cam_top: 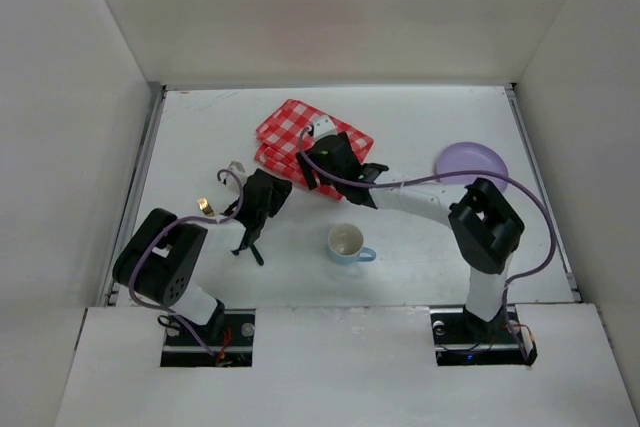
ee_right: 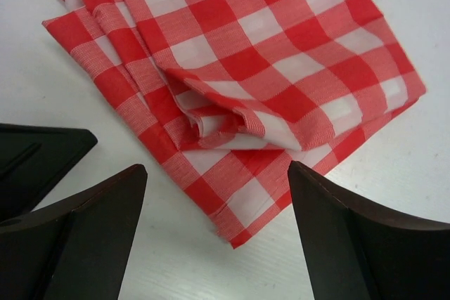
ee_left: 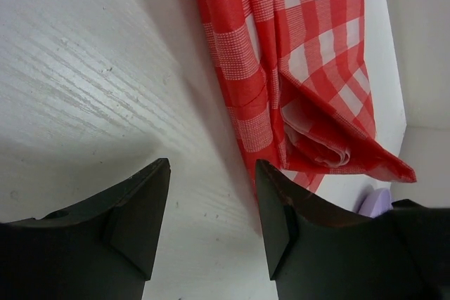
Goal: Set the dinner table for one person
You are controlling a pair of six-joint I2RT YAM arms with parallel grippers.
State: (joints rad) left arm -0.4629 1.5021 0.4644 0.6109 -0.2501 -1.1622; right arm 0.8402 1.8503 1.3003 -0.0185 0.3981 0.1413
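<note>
Table (cam_top: 420, 127), seen from above, is a wide, stiff white surface that will not move; only the things on it need handling. Cloth (cam_top: 290, 132), checked red and white, lies folded at the far middle. The cup (cam_top: 347, 243) is nearer the front and the plate (cam_top: 470, 160) is at the right. The right gripper (cam_top: 330, 159) hangs over the cloth's near edge, and the left gripper (cam_top: 258, 205) is near its left corner.

Left wrist view: the fingers (ee_left: 133, 216) stand apart with bare table between them and hold nothing. The cloth (ee_left: 281, 68) is ahead.

Right wrist view: the jaws are wide open and empty above the cloth (ee_right: 281, 47). It looks light, soft and limp, in several layers. I judge that a pinch at the loose folded edge (ee_right: 232, 124) is best, because the flat middle gives nothing to catch.
</note>
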